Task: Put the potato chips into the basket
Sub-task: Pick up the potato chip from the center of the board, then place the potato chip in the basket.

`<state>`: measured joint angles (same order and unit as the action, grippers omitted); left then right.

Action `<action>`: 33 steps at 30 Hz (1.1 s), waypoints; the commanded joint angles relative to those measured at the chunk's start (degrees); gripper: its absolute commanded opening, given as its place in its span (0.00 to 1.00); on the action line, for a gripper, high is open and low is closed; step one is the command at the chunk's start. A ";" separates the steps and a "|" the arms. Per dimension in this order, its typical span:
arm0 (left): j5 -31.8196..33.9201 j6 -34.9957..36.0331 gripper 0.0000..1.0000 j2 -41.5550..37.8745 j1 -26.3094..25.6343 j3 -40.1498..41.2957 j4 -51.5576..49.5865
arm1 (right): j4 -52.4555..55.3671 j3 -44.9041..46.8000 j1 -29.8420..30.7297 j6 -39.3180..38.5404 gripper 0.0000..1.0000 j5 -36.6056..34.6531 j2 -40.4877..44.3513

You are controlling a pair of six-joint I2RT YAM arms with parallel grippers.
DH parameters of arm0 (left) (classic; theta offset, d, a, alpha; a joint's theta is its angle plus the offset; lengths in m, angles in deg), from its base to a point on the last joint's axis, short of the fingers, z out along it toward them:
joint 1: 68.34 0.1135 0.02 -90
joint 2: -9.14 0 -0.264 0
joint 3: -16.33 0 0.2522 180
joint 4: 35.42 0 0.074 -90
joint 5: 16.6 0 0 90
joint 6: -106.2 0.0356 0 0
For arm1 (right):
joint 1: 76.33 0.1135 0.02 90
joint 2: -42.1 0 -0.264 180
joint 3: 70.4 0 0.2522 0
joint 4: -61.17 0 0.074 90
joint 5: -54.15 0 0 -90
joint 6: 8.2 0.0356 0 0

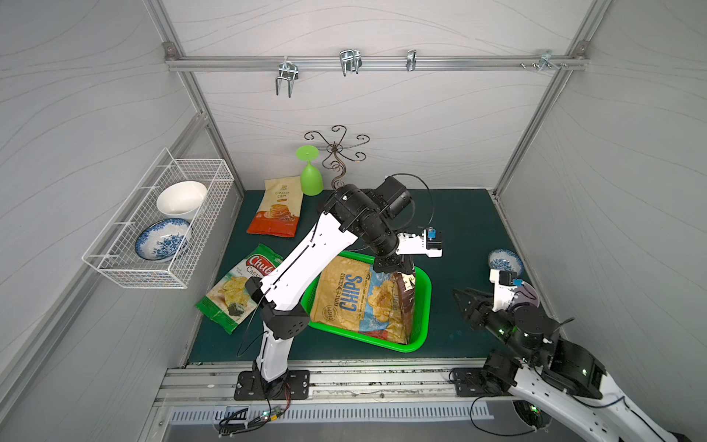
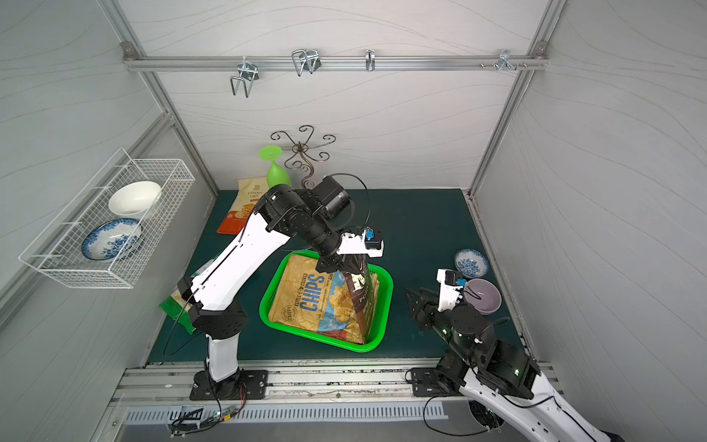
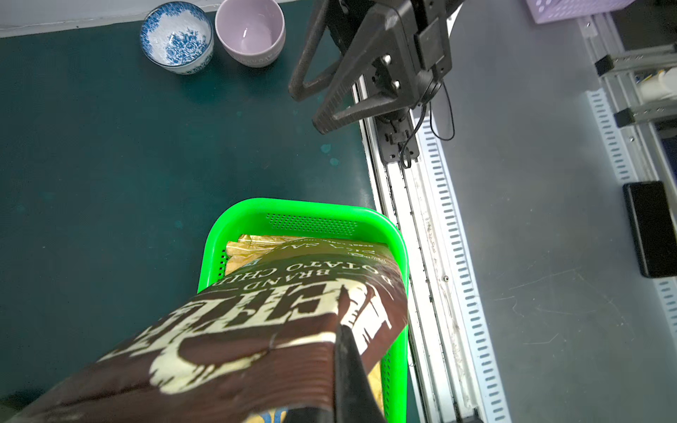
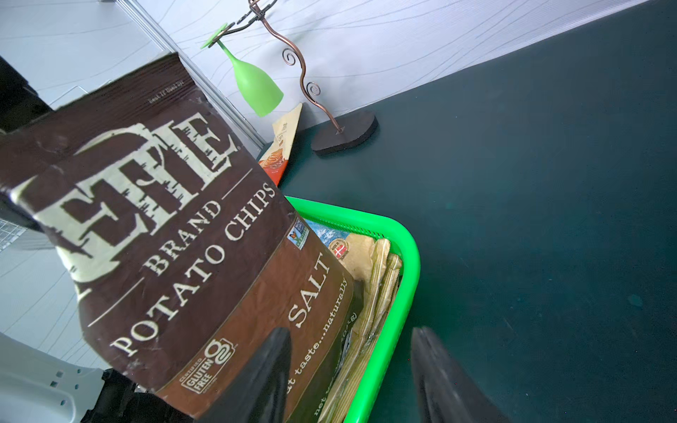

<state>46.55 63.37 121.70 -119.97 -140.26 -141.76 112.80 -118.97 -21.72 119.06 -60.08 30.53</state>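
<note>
**Kettle bag dangles over basket, pinched by its top seam**

The left claw (image 1: pixel 396 268) is clamped on the top edge of the brown Kettle bag (image 1: pixel 406 302). The bag hangs upright, its lower end inside the green basket (image 3: pixel 311 219), by the wall nearer the right arm. Gripping the seam probably spares the chips and lets the bag fold down flat once released. Under it, tan CHIPS bags (image 1: pixel 344 294) lie stacked flat, covering most of the basket floor. The right claw (image 3: pixel 309 108) hovers spread and empty just beside the basket, perhaps to steady the hanging bag. Two bags lie outside on the counter (image 1: pixel 459 229), on the left arm's side: the Cassava Chips bag (image 1: pixel 277 208) and a white-green bag (image 1: pixel 233 291).
</note>
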 commanded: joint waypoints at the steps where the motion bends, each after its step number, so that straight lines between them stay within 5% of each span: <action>1: 6.05 6.97 0.00 1.48 -0.99 -2.28 -5.49 | 2.54 -0.24 -0.38 0.45 0.56 -0.76 0.33; 10: 8.92 11.88 0.00 0.39 -2.00 -1.50 0.15 | 2.47 -0.39 -0.38 -0.14 0.56 -0.82 -0.20; 33: 4.31 7.51 0.00 -4.30 -4.19 5.98 11.59 | 1.97 -0.35 -0.38 -0.34 0.56 -0.46 -1.15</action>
<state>53.04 71.46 119.68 -123.80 -134.84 -133.84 114.70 -118.97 -21.72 119.30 -60.08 30.24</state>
